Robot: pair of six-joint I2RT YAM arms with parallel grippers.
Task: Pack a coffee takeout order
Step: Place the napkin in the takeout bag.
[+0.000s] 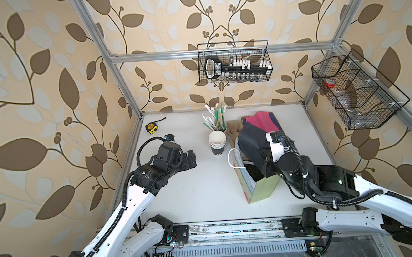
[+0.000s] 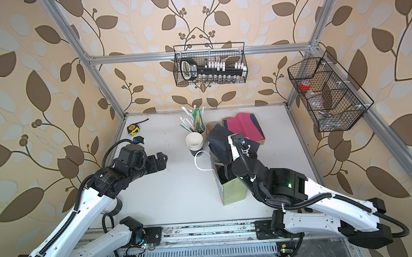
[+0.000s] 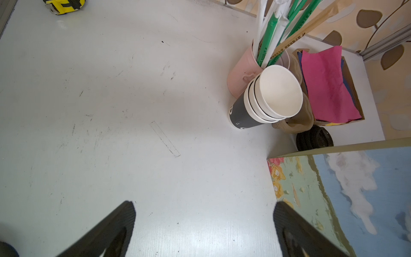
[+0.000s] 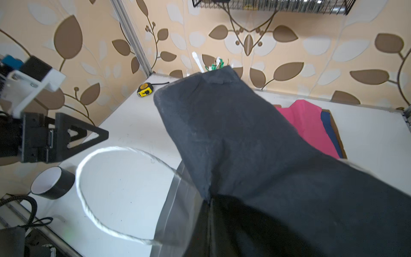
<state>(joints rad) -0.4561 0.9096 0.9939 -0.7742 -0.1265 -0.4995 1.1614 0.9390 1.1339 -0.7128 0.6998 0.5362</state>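
The dark sheet (image 1: pixel 249 137) is up off the table, standing in a crumpled peak above the mouth of the gift bag (image 1: pixel 261 191). From the right wrist camera it fills most of my view, gathered to a point low in the frame. My right gripper (image 1: pixel 264 164) points mostly forward above the bag's open top with its jaws closed. The fingertips are buried under the sheet, but the sheet rises straight from them, so I read it as pinched there. The bag stands upright on the white table (image 1: pixel 192 199), green side toward the front rail, its white cord handle (image 1: pixel 230 158) looping out on the side facing my left arm. Just behind the bag I see a short stack of black lids (image 3: pixel 314 139) and the tan cup carrier (image 3: pixel 297 123), which sits right beside a stack of black paper cups (image 1: pixel 217 143), white inside. Behind those stands a pink holder (image 3: pixel 241 75) full of wrapped straws (image 1: pixel 215 118), and next to the carrier a cardboard tray (image 3: pixel 354 89) with the pink sheet (image 1: pixel 261 120) on top. A roll of black tape (image 4: pixel 51 184) sits near the front edge below my left arm. My left gripper (image 1: pixel 193 161) hovers over bare table, well apart from the bag, jaws spread wide and empty. A yellow tape measure (image 1: pixel 151 128) lies by the far left corner
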